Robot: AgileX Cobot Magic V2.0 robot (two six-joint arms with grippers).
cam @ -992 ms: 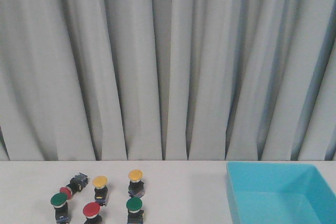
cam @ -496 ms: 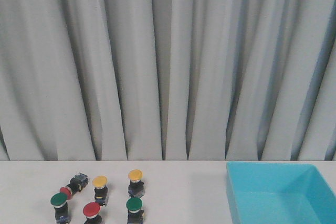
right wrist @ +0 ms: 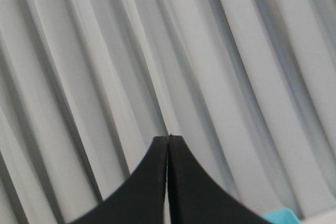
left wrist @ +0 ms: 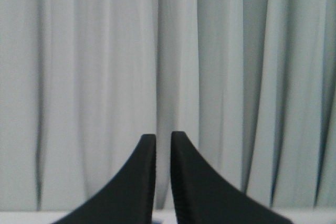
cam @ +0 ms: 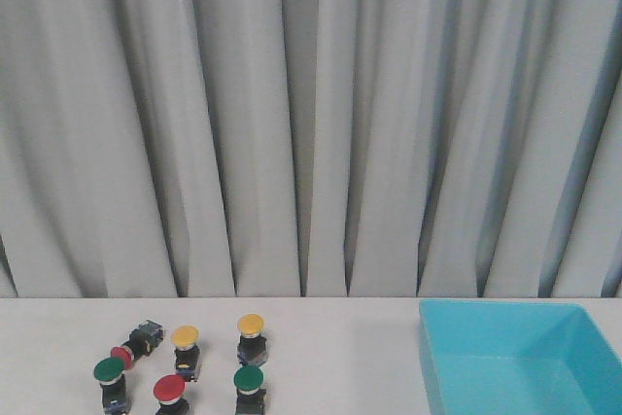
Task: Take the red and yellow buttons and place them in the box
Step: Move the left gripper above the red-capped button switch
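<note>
You are looking at a staged test bench, likely a lab: a pleated grey curtain (cam: 311,123) is hanging as a plain backdrop behind a bare white table (cam: 330,357), where industrial push buttons (cam: 185,342) and a turquoise plastic box (cam: 525,362) are sitting.

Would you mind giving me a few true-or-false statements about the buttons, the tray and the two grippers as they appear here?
1. The blue box holds no buttons in its visible part. True.
2. Two green buttons stand on the table. True.
3. The red button at the back stands upright. False: it lies on its side.
4. The right gripper is wide open. False: its fingertips meet.
5. The left gripper grips a yellow button. False: it holds nothing.
</note>
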